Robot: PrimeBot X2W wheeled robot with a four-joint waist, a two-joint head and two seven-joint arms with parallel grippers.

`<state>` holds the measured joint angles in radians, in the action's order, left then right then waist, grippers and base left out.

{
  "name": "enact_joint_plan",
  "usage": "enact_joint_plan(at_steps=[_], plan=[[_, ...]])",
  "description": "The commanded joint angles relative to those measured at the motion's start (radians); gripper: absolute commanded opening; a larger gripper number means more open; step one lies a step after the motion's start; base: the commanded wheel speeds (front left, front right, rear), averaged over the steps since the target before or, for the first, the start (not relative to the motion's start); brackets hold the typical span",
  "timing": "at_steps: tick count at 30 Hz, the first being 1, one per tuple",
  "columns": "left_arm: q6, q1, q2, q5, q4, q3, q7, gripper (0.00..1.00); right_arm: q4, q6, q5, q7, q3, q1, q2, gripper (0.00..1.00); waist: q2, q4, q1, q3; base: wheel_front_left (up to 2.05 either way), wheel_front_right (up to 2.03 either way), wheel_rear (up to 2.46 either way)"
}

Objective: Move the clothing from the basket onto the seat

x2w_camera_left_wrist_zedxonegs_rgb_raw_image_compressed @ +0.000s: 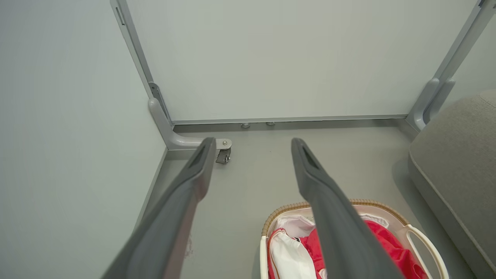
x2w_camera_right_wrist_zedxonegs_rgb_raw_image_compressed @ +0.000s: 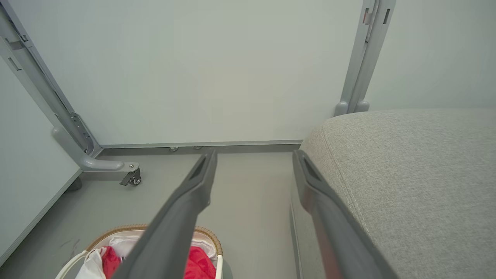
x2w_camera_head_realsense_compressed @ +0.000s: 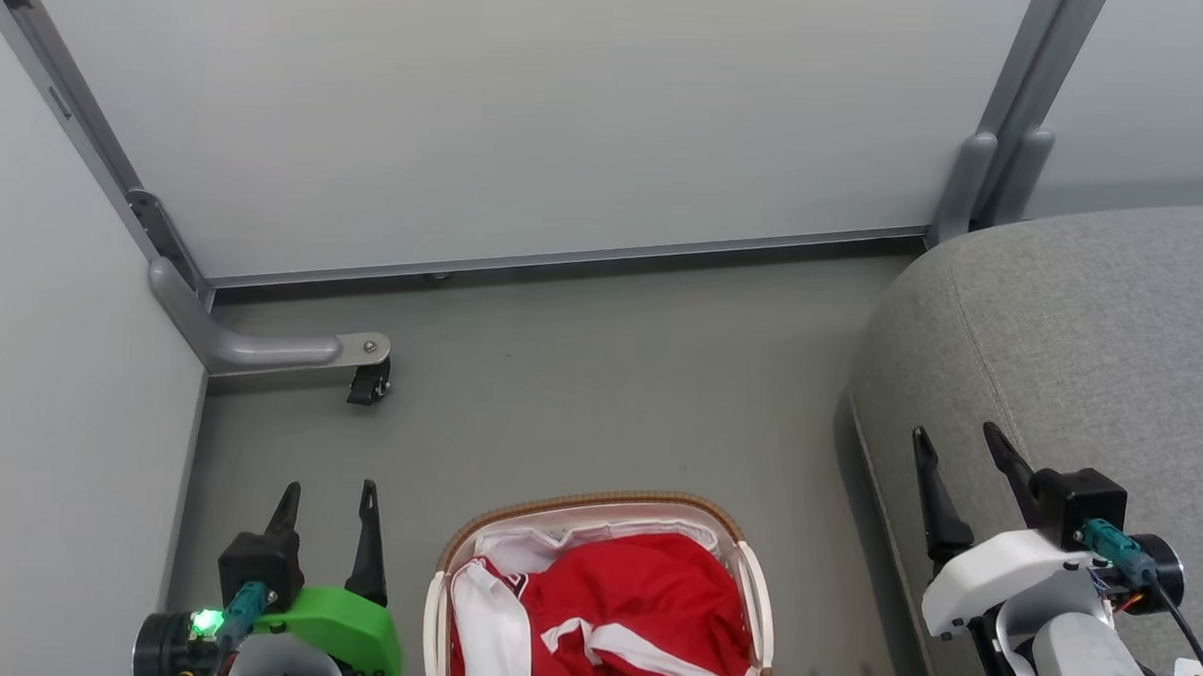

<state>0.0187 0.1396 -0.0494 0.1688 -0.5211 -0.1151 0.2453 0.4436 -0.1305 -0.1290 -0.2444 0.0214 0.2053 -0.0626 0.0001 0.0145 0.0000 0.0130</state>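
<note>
Head view showed the job not yet begun: red white-trimmed clothing (x2w_camera_head_realsense_compressed: 642,600) filled the white brown-rimmed plastic basket (x2w_camera_head_realsense_compressed: 596,500) between the wide-open, empty left pincer (x2w_camera_head_realsense_compressed: 331,487) and right pincer (x2w_camera_head_realsense_compressed: 955,431), none on the grey fabric seat (x2w_camera_head_realsense_compressed: 1092,335) beside the latter.

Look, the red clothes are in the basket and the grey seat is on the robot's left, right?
Nearly. The red clothes are in the basket, but the grey seat is on the robot's right; the head view shows it.

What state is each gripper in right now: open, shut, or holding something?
Left gripper: open, holding nothing, beside the basket.
Right gripper: open, holding nothing, by the seat.
</note>
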Motion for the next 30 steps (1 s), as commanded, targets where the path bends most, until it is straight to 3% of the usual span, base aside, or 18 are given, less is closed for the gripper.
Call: enact_joint_plan(at_steps=[1,16,30], plan=[[0.001,0.007,-0.002,-0.021,0.000,-0.008,0.007,1.00,-0.005,0.000,0.024,-0.009,-0.002,0.018,-0.002,1.00,-0.0001,-0.004,0.0000,0.011,0.00,0.00,0.00],[-0.011,0.167,-0.003,-0.049,-0.032,-0.100,0.019,1.00,-0.107,0.000,0.026,-0.022,-0.040,0.158,0.001,1.00,-0.0001,-0.082,0.0000,0.281,0.00,0.00,0.00],[0.013,0.357,-0.021,-0.134,-0.196,-0.150,0.019,1.00,-0.216,0.000,-0.019,-0.021,-0.081,0.284,0.010,1.00,-0.0001,-0.176,0.0000,0.546,0.00,0.00,0.00]])
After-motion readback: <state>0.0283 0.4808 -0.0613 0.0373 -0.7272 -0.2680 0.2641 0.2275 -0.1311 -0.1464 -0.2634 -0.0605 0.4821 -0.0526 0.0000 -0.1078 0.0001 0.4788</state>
